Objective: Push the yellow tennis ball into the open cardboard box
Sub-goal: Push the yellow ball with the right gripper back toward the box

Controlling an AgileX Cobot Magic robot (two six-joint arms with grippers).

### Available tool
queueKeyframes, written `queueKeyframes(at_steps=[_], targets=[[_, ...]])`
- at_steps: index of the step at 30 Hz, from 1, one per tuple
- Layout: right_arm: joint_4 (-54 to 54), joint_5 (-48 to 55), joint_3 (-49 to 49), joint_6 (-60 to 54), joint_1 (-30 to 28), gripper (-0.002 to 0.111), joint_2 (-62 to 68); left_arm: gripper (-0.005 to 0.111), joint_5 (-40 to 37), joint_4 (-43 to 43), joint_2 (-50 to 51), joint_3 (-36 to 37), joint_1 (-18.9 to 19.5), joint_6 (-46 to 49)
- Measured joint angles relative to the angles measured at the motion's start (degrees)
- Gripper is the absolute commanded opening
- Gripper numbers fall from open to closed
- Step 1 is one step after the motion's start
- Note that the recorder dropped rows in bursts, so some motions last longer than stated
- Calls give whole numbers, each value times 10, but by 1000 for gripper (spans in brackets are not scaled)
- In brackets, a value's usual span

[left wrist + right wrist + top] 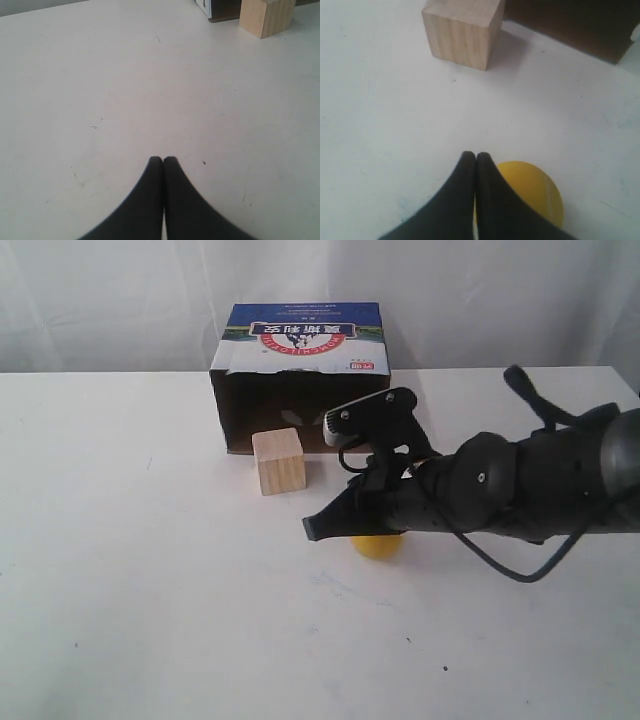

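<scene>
While the right tool (316, 528) hangs closed and empty over the ball (378, 546), the line to the box (300, 370) decides the push.
Ball sits on the counter (130, 570), under the tool and behind its tips, with the box mouth beyond it. Cube (278, 461) stands just before the mouth, left of that line in the exterior view. Left tool (163, 160) is closed too and well off, so the right arm is nearer.

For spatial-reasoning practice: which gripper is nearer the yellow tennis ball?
Right. The right gripper sits just over the yellow tennis ball; the left gripper is over table, no ball in its view.
</scene>
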State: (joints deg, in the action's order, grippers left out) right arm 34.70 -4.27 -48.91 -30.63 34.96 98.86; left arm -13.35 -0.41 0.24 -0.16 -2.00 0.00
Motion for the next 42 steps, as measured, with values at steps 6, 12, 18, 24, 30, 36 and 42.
queueKeyframes(at_steps=[6, 12, 18, 24, 30, 36, 42], targets=[[1, -43, 0, 0, -23, 0, 36, 0, 0, 0, 0, 0, 0, 0], [1, -71, -2, 0, -56, 0, 53, 0, 0, 0, 0, 0, 0, 0], [1, -81, -7, 0, -58, 0, 62, 0, 0, 0, 0, 0, 0, 0], [1, -80, -30, 0, -58, 0, 75, 0, 0, 0, 0, 0, 0, 0], [1, -82, -57, 0, -58, 0, 92, 0, 0, 0, 0, 0, 0, 0], [1, -86, -64, 0, -58, 0, 99, 0, 0, 0, 0, 0, 0, 0], [1, -110, -64, 0, -58, 0, 100, 0, 0, 0, 0, 0, 0, 0]])
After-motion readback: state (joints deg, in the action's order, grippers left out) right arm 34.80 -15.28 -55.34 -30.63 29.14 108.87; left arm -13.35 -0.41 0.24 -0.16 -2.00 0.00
